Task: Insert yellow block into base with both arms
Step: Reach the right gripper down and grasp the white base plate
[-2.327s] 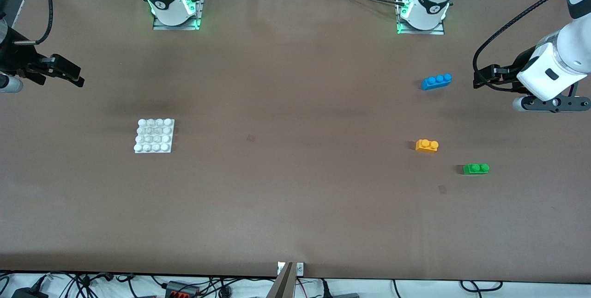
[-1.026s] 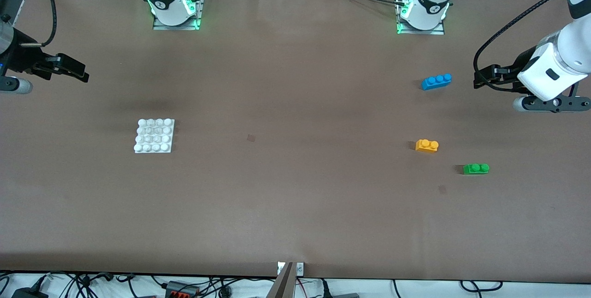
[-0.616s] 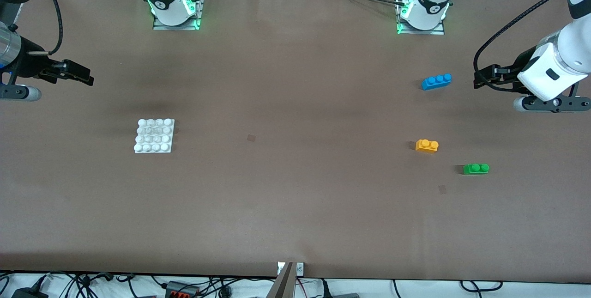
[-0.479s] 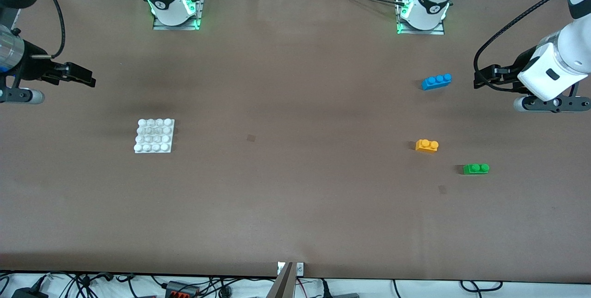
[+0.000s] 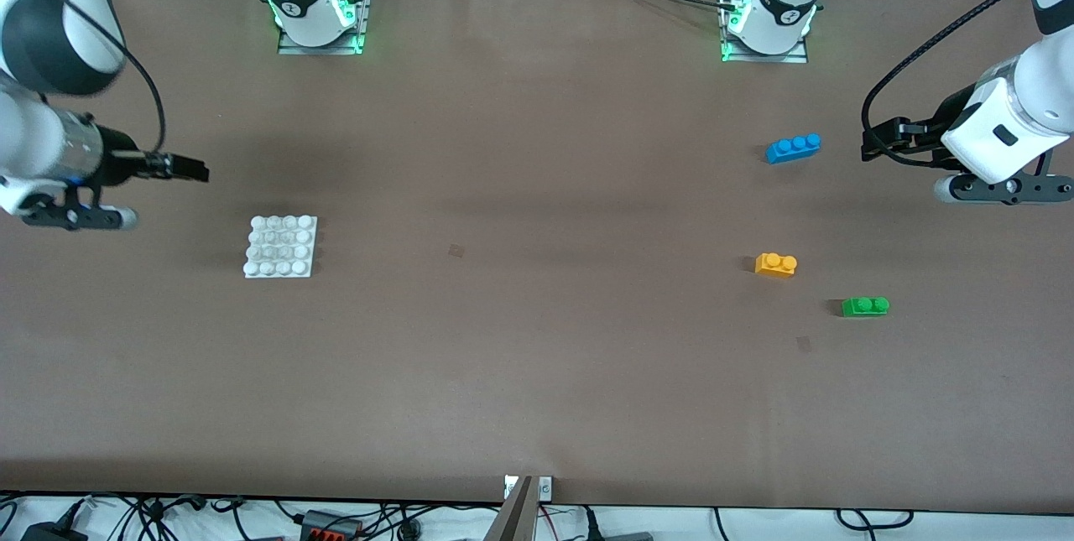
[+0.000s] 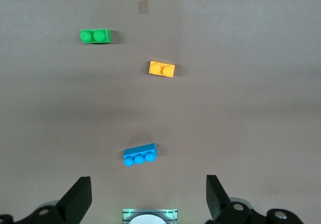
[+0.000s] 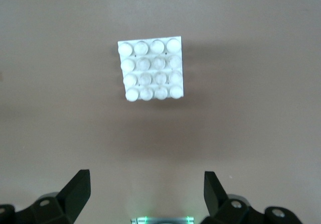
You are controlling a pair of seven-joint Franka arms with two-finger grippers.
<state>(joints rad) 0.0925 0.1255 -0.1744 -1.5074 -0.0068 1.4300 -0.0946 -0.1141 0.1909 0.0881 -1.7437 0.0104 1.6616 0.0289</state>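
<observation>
The yellow block (image 5: 775, 264) lies flat on the brown surface (image 5: 537, 340) toward the left arm's end, its two studs up and its long axis running roughly along the surface's length, slightly skewed. It sits between the blue brick (image 5: 793, 148), which is farther from the front camera, and the green brick (image 5: 865, 306), which is a little nearer and closer to the end of the surface; none of the three touch. The left gripper (image 6: 148, 199) hangs over bare surface near the blue brick, with the yellow block well apart from it toward the front camera; its jaws stand wide and empty. That arm is plainly the nearer one to the block, so picking it up looks like its job, and it would need to travel past the blue brick and line its jaws across the block's short sides. The white base (image 5: 281, 246) rests flat toward the right arm's end, far from all the bricks. The right gripper (image 7: 145, 196) hovers over the surface just beside the base, looking down on its stud grid, jaws also wide and holding nothing. Neither thing has been touched yet.
</observation>
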